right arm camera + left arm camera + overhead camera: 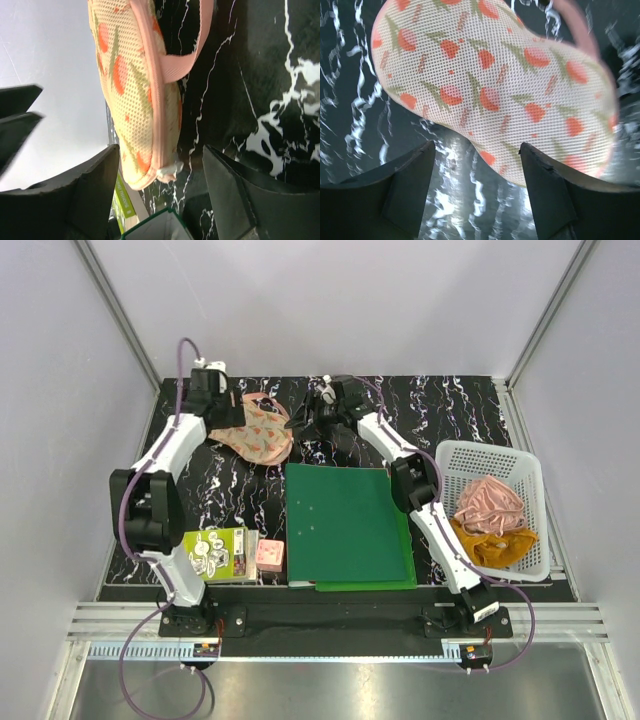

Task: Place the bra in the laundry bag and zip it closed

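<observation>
Black marbled tabletop (pixel 460 410) bears a mesh, bean-shaped laundry bag (pixel 255 432).

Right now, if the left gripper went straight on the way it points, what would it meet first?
The laundry bag, lying just ahead of the open left gripper, though depth is unclear.

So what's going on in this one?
Both arms are stretched to the far side of the table, flanking the laundry bag lying there. The left gripper and the right gripper are both open, holding nothing. The bag's zipped edge looks closed where it shows, and the bra is not visible in any view, so it may already be inside.
</observation>
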### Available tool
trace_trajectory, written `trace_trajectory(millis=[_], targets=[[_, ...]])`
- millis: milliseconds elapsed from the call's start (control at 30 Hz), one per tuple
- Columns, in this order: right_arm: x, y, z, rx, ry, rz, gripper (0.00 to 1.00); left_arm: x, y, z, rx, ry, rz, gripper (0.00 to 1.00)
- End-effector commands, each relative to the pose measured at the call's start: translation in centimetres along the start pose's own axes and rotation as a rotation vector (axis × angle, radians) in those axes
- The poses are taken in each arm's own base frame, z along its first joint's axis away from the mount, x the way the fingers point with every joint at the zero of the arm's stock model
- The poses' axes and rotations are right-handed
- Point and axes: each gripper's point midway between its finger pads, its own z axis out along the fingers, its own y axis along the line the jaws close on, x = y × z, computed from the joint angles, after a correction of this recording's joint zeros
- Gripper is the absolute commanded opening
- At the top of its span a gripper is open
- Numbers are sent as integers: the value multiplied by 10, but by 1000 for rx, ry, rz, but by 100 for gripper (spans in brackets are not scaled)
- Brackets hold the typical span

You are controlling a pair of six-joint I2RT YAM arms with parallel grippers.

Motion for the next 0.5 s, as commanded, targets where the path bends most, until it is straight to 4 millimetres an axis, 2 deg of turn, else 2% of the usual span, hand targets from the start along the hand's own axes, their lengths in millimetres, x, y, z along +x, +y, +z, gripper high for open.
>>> trace_trajectory(millis=[0, 100, 133, 233, 300, 333, 367, 400, 433, 467], targets=[[-2, 17, 14, -54, -24, -56, 73, 4, -26, -29, 151, 33, -372, 74], [9, 26, 28, -86, -15, -64, 68, 22, -39, -34, 210, 73, -496, 73], [11, 27, 31, -89, -16, -62, 62, 23, -40, -35, 218, 73, -510, 73], [8, 31, 33, -108, -31, -50, 56, 44, -35, -31, 192, 145, -603, 73], [6, 36, 31, -113, -38, -50, 50, 62, -29, -26, 170, 212, -740, 73], [4, 44, 28, -118, -46, -60, 44, 73, -32, -21, 172, 254, -774, 73], [6, 42, 28, -107, -42, -51, 43, 79, -28, -17, 170, 279, -816, 73], [2, 54, 21, -114, -54, -62, 42, 84, -26, -13, 158, 299, -864, 73], [1, 56, 20, -108, -61, -58, 41, 87, -26, -9, 151, 314, -879, 73], [6, 48, 20, -90, -50, -36, 36, 95, -24, 1, 126, 336, -882, 73]])
